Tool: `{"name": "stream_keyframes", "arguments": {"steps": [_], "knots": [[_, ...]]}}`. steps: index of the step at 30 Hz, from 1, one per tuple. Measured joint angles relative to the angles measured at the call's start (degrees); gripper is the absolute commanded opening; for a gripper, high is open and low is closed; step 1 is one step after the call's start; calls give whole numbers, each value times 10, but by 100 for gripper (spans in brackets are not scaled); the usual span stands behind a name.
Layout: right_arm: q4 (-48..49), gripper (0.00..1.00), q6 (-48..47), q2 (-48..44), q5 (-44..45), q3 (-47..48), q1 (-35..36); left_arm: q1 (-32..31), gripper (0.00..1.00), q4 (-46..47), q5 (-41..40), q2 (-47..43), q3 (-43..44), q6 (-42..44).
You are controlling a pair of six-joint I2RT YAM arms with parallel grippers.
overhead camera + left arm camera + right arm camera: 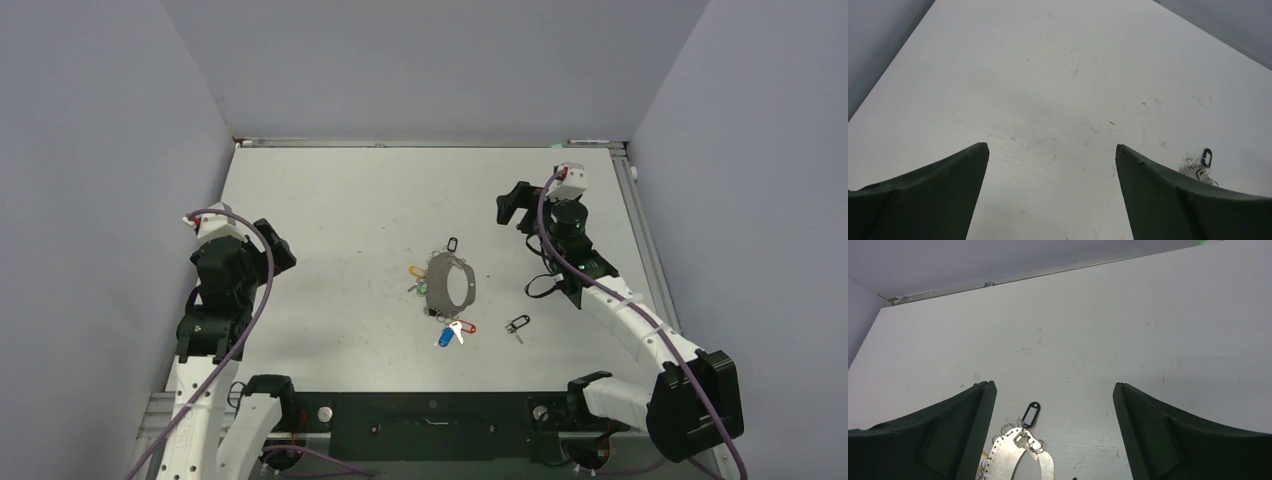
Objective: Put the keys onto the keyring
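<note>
While both arms are hovering away from the work, the keyring (450, 282) is lying flat at the centre of the table (330, 200). A yellow-tagged key (417, 270), a black-tagged key (451, 243), a red-tagged key (466, 326) and a blue-tagged key (444, 338) are sitting against its rim. Whether each is actually threaded cannot be told. A loose key (517, 324) is lying apart, to the right of the hoop, so at least this one is judged outstanding. The left gripper (1052, 147) and the right gripper (1054, 385) are both standing spread, gripping nothing, well apart from the hoop.
</note>
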Motion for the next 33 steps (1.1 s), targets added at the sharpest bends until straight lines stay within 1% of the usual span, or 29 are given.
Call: {"name": "stream_keyframes", "arguments": {"steps": [5, 9, 13, 14, 17, 20, 26, 29, 33], "knots": [[-22, 91, -7, 5, 11, 20, 9, 2, 96, -14, -26, 15, 0, -15], [-48, 92, -18, 23, 17, 46, 19, 4, 96, -19, -39, 3, 0, -21], [-76, 98, -35, 55, 20, 80, 38, 4, 96, -19, -43, -14, 0, -21], [-85, 96, -40, 64, 19, 88, 44, 4, 96, -18, -42, -16, 0, -20], [-113, 94, -56, 103, 10, 119, 58, 5, 96, -16, -26, -13, 0, -17], [-145, 88, -69, 159, -6, 156, 74, 5, 96, -14, -10, 0, 0, -15], [-217, 81, -93, 254, -25, 219, 104, 6, 96, -12, -2, 29, 0, -13], [-240, 79, -99, 283, -27, 239, 113, 7, 96, -12, -1, 49, 0, -12], [-262, 78, -99, 295, -27, 241, 124, 7, 96, -15, 2, 76, 0, -9]]}}
